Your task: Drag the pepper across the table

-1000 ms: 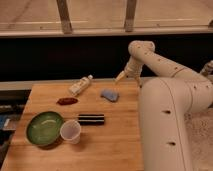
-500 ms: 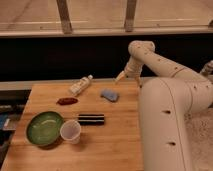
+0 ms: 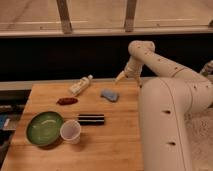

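Note:
The dark red pepper (image 3: 67, 101) lies flat on the left part of the light wooden table (image 3: 110, 140), left of a blue cloth (image 3: 109, 95). My gripper (image 3: 120, 77) hangs at the end of the white arm above the table's far edge, right of and beyond the blue cloth, well apart from the pepper. It holds nothing that I can see.
A white bottle (image 3: 80, 85) lies near the far edge. A black striped bar (image 3: 91, 119) lies mid-table. A green bowl (image 3: 44, 128) and a clear plastic cup (image 3: 70, 131) stand at the front left. My white arm's body (image 3: 170, 125) fills the right side.

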Controlling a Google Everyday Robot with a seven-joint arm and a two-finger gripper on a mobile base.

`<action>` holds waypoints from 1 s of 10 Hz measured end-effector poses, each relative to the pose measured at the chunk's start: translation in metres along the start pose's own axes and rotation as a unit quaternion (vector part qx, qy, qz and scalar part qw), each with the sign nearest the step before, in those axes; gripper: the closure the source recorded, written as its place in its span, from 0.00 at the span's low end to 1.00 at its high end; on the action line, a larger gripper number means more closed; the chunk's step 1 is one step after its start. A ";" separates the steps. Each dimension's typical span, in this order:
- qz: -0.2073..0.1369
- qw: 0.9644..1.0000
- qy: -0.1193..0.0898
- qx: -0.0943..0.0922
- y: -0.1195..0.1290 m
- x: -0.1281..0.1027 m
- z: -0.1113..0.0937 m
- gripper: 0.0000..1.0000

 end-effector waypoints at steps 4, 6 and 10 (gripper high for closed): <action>-0.044 0.999 0.002 0.005 0.034 -0.010 0.000 0.20; -0.074 0.997 0.006 0.008 0.061 -0.019 0.002 0.20; -0.158 0.987 0.014 0.013 0.132 -0.028 0.009 0.20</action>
